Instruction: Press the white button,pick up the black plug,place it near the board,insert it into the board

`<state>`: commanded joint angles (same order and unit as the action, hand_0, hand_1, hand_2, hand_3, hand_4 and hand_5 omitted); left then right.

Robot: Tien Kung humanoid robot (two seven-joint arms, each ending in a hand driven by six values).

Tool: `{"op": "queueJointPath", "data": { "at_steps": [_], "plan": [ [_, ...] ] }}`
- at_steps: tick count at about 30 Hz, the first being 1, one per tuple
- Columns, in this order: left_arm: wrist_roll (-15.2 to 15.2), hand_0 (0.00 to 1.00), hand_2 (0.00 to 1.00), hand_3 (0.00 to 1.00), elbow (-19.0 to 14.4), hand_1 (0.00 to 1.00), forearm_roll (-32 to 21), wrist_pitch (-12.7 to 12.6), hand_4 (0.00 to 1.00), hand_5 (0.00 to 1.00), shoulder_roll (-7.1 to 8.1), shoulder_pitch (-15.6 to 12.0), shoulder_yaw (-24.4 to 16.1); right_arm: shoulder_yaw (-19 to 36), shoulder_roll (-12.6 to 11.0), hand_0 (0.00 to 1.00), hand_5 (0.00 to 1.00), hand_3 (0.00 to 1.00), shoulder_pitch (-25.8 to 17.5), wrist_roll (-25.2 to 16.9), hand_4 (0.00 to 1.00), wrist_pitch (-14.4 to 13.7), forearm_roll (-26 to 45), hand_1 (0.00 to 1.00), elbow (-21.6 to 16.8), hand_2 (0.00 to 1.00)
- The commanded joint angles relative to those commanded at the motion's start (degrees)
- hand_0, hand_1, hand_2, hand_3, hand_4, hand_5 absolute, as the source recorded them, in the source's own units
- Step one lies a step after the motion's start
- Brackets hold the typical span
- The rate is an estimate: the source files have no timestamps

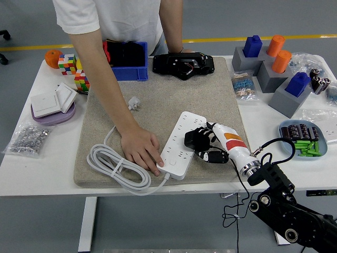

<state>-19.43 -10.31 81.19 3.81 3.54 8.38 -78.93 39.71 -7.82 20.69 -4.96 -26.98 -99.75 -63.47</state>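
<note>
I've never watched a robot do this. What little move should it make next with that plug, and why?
Probably lower and push the black plug into a socket. The right hand already holds it over the white power strip, and a person's hand rests at the strip's near end.
</note>
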Motion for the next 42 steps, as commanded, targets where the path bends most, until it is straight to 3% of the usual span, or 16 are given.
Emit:
{"op": "queueJointPath", "data": {
  "at_steps": [18,42],
  "plan": [
    [0.0,0.708,0.589,0.683,0.0,0.664,-0.3,0.0,0.643,0.291,0.14,0.0,-0.1,1.5,-0.9,0.414,0.002,0.532,0.1,4.4,0.803,1.6,-2.3,0.372,-5.8,0.402],
    [0.2,0.707,0.589,0.683,0.0,0.663,-0.8,-0.3,0.644,0.294,0.12,0.1,-0.5,2.0,-1.7,0.414,0.002,0.543,-0.7,9.3,0.805,5.7,-4.9,0.371,-7.3,0.410]
  ]
}}
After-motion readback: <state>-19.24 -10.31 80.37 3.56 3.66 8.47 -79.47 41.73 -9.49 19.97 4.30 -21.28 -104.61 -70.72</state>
